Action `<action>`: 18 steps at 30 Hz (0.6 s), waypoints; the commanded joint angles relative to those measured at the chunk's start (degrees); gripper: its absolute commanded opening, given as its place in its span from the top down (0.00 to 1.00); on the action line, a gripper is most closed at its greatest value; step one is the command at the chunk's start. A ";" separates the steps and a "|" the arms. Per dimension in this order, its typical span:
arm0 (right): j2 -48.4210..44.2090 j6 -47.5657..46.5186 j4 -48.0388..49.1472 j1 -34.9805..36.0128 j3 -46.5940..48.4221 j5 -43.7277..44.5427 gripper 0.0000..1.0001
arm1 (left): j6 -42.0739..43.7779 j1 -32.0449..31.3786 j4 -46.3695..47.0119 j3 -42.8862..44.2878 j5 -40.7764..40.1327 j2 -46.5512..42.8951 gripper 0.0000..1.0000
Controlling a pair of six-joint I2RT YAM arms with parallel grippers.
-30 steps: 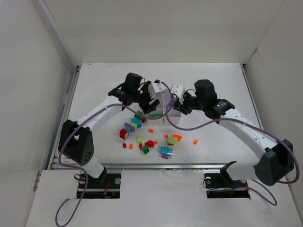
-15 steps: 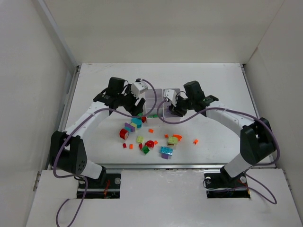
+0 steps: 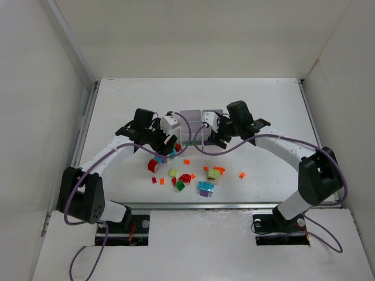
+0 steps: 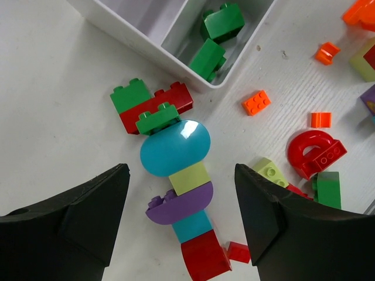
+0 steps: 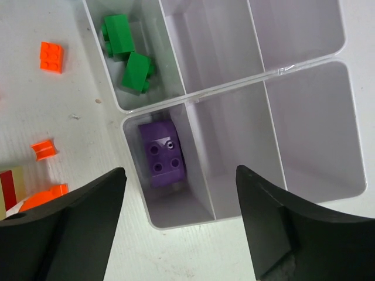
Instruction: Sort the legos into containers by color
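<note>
The white tray [image 3: 193, 117] stands mid-table. In the right wrist view it [image 5: 265, 76] holds two green bricks [image 5: 129, 55] in one compartment and a purple brick [image 5: 161, 155] in the adjoining one. My right gripper [image 5: 181, 225] is open and empty above the tray's near edge, over the purple compartment. My left gripper [image 4: 181, 219] is open and empty, its jaws on either side of a lying row of joined bricks [image 4: 176, 175]: green, red, a cyan oval, yellow-green, purple, cyan, red. Both grippers, left [image 3: 166, 151] and right [image 3: 212, 139], show in the top view.
Loose bricks lie in front of the tray: a red arch [image 4: 316, 153], orange bits [image 4: 256, 102], a yellow-green brick [image 4: 270, 171], a green one [image 4: 329, 188]. The top view shows a cyan-and-purple piece [image 3: 205, 187] and an orange bit [image 3: 242, 174]. White walls enclose the table.
My left gripper has moved from the tray toward the near side, down over the joined row of bricks. My right gripper has come down at the tray's near edge.
</note>
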 commanded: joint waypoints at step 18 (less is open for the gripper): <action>-10.25 2.96 7.35 1.75 3.12 4.02 0.18 | 5.63 0.01 1.39 -5.73 -6.61 2.02 0.28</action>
